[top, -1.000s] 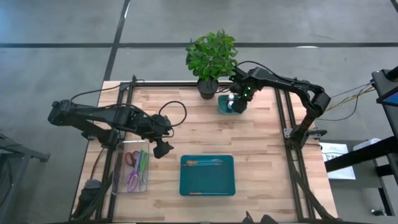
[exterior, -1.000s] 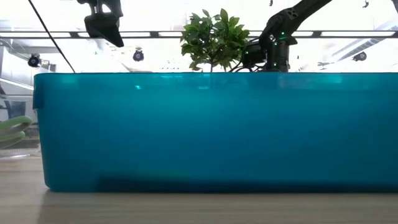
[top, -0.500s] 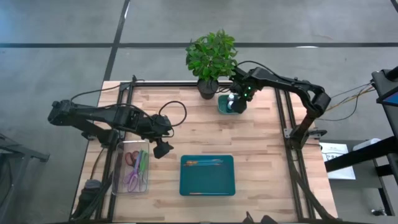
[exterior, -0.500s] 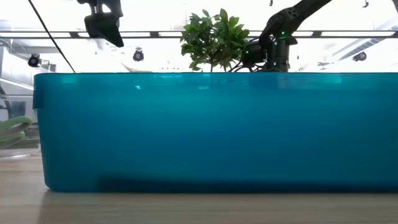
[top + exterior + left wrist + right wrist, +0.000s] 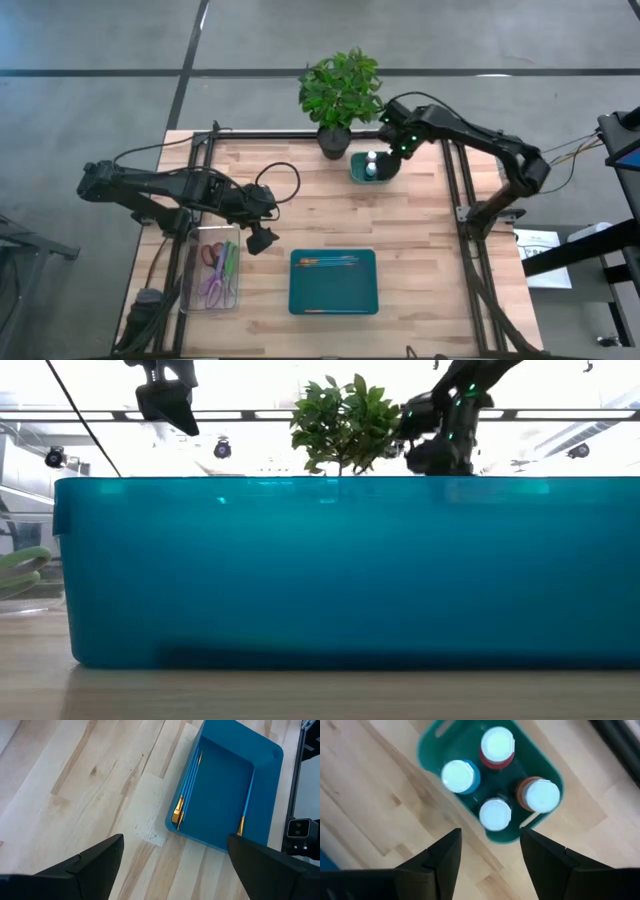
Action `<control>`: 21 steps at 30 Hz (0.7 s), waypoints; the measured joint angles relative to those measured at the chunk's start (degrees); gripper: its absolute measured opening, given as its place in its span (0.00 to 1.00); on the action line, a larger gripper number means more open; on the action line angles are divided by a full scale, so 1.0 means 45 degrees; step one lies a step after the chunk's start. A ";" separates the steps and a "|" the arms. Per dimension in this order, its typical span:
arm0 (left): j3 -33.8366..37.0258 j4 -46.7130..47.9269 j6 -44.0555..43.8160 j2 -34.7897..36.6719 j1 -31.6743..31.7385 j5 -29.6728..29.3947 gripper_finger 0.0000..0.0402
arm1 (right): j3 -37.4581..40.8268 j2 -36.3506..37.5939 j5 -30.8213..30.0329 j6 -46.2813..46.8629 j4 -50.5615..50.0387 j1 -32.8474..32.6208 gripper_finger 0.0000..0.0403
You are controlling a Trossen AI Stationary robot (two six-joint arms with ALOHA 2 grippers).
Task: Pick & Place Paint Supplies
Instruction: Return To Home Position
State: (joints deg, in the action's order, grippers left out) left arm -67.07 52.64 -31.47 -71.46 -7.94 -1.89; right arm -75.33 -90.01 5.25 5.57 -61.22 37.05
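A small teal basket (image 5: pixel 492 785) at the far side of the table (image 5: pixel 300 190) holds several white-capped paint bottles standing upright: blue (image 5: pixel 458 776), dark red (image 5: pixel 497 745), pinkish (image 5: pixel 538 794) and black (image 5: pixel 495 813). My right gripper (image 5: pixel 490 862) hovers open above the basket (image 5: pixel 366 168), with nothing between its fingers. A teal tray (image 5: pixel 333 282) near the front edge has thin brushes (image 5: pixel 187 785) lying flat on its floor. My left gripper (image 5: pixel 262 240) hangs open above the table, left of the tray (image 5: pixel 225 785), and touches nothing.
A potted plant (image 5: pixel 340 90) stands just beyond the basket at the far edge. A clear tray (image 5: pixel 212 268) with scissors lies at the near left. A black frame (image 5: pixel 450 190) runs along the table's sides. In the low view the teal tray's wall (image 5: pixel 340 570) blocks most of the table.
My right gripper has risen from the small basket and drawn back a little toward the table's far right. The basket and its bottles stay in place and now show more fully from above.
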 joint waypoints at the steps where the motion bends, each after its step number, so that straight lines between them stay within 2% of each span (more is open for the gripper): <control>1: 0.0000 0.0000 0.0019 0.0000 0.0000 -0.0004 0.90 | 0.0004 0.0261 0.0036 0.0086 -0.0043 -0.0013 0.49; 5: 0.0000 0.0031 0.0187 0.0002 0.0000 -0.0003 0.90 | 0.0309 0.1426 0.0307 0.0470 -0.0119 -0.0090 0.49; 9: 0.0000 0.0296 0.0274 0.0000 0.0000 -0.0005 0.90 | 0.1190 0.3256 0.1248 0.0767 -0.0159 -0.0485 0.49; 13: 0.0000 0.0882 0.0498 0.0000 -0.0050 -0.0005 0.90 | 0.2786 0.6068 0.1948 0.1517 0.0419 -0.1422 0.49; 17: 0.0389 0.0932 0.0753 0.0079 -0.0260 -0.0089 0.90 | 0.4499 0.9437 0.1982 0.3709 0.2135 -0.2820 0.49; 21: 0.1435 -0.0284 0.0467 0.0376 -0.0602 -0.0146 0.90 | 0.5794 1.2396 0.0990 0.5969 0.4418 -0.4348 0.49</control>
State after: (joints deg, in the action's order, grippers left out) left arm -60.61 51.36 -29.36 -69.77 -10.66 -2.55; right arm -49.26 -34.23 9.70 32.43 -41.33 17.49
